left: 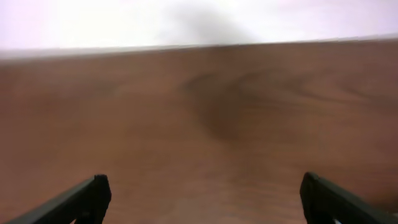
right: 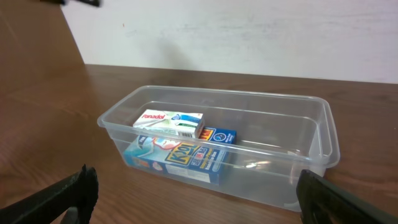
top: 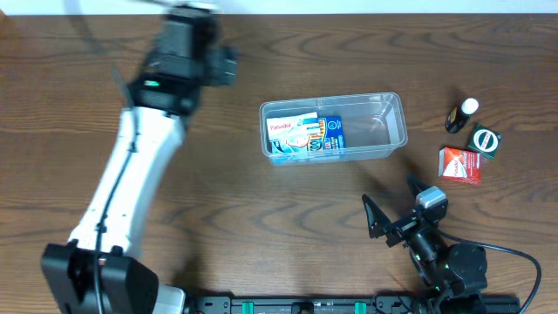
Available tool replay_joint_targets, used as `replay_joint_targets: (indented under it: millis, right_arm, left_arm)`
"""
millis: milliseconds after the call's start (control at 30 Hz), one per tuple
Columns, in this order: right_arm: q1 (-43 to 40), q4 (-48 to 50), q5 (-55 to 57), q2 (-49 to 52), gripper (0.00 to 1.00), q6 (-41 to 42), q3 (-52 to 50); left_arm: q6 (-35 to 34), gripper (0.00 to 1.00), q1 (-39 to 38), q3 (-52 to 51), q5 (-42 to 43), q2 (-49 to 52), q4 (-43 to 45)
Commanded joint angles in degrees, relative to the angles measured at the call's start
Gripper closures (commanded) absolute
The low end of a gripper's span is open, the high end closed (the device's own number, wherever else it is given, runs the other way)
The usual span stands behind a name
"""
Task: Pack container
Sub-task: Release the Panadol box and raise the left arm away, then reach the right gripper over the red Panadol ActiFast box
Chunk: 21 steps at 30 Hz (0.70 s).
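Observation:
The clear plastic container [top: 384,131] sits mid-table. Its left half holds a white Panadol box [top: 292,127] lying on a blue box [top: 327,135]. The right wrist view shows the container [right: 311,134] with the white box [right: 169,122] on the blue box [right: 186,158]. My right gripper [top: 391,202] is open and empty, in front of the container [right: 196,193]. My left gripper [top: 196,10] is open and empty at the far left back edge, over bare wood [left: 202,196].
Right of the container lie a small dark bottle with a white cap [top: 462,114], a green box with a round white logo and a red-and-white box [top: 459,165]. A white wall rises behind the table [right: 249,31].

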Motion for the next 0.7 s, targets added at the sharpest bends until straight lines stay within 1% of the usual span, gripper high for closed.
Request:
replay_joint_targets:
  millis: [0, 133, 233, 667]
  right_arm:
    - [0.04, 0.00, 0.04, 0.02, 0.01, 0.61, -0.26]
    - [0.04, 0.00, 0.04, 0.02, 0.01, 0.61, -0.26]
    - [0.04, 0.00, 0.04, 0.02, 0.01, 0.61, -0.26]
    - [0.04, 0.00, 0.04, 0.02, 0.01, 0.61, -0.26]
  left_arm:
    - [-10.71, 0.02, 5.90, 1.01, -0.28, -0.87, -2.58]
    - [-10.71, 0.02, 10.27, 1.01, 1.31, -0.85, -5.57]
    - [-10.69, 0.02, 11.63, 1.01, 1.29, -0.85, -5.77]
    - [-10.69, 0.02, 12.11, 1.01, 1.29, -0.85, -5.77]
